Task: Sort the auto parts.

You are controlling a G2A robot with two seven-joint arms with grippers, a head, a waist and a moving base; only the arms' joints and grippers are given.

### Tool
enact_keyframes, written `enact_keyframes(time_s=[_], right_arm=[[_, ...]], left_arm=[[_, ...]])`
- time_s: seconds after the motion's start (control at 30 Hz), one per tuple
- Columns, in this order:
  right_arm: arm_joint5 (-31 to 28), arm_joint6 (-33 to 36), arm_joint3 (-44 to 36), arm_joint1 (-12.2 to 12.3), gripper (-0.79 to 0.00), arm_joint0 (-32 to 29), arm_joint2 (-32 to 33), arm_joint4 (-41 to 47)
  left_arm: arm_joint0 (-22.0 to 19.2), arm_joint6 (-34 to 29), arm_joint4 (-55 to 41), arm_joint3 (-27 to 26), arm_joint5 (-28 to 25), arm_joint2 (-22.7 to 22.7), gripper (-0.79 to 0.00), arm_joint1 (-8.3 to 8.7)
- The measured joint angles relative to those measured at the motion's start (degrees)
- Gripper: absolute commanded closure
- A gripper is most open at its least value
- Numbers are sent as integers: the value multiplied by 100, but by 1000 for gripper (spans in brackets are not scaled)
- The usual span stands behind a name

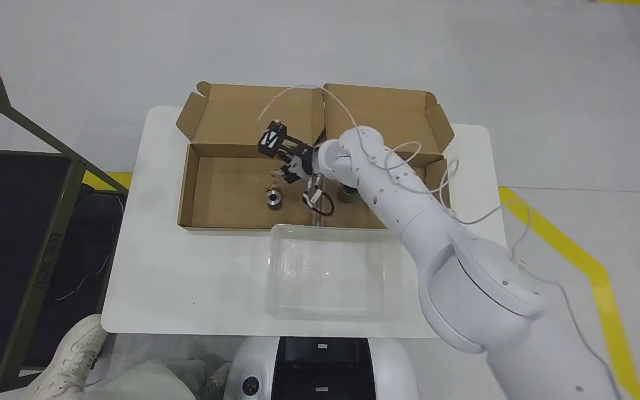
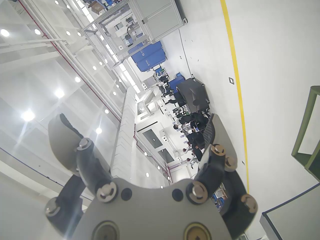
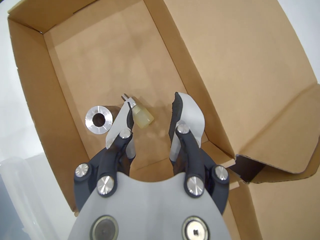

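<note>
An open cardboard box (image 1: 215,175) stands on the white table. Inside it a short metal cylinder with a centre hole (image 3: 98,119) stands on end, seen from above too (image 1: 271,199). Beside the cylinder lies a small yellowish part with a threaded stud (image 3: 142,117). My right gripper (image 3: 152,106) is above the box and open, with the yellowish part in view between its fingers. From above, the right gripper (image 1: 310,190) is just right of the cylinder. My left gripper (image 2: 137,126) is open and holds nothing, pointing out at the room.
A clear plastic bin (image 1: 275,290) sits on the table in front of the box, its corner visible in the right wrist view (image 3: 15,176). The box flaps (image 1: 385,110) stand open at the back. A dark round object (image 1: 346,194) sits partly under the arm.
</note>
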Motion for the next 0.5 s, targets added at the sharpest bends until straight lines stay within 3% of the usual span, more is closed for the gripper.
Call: enact_keyframes(time_s=[0.5], right_arm=[[-642,-989,-272,230,-345,51,225,-167]], left_arm=[[0,0,0,0,0,0,-785,0]])
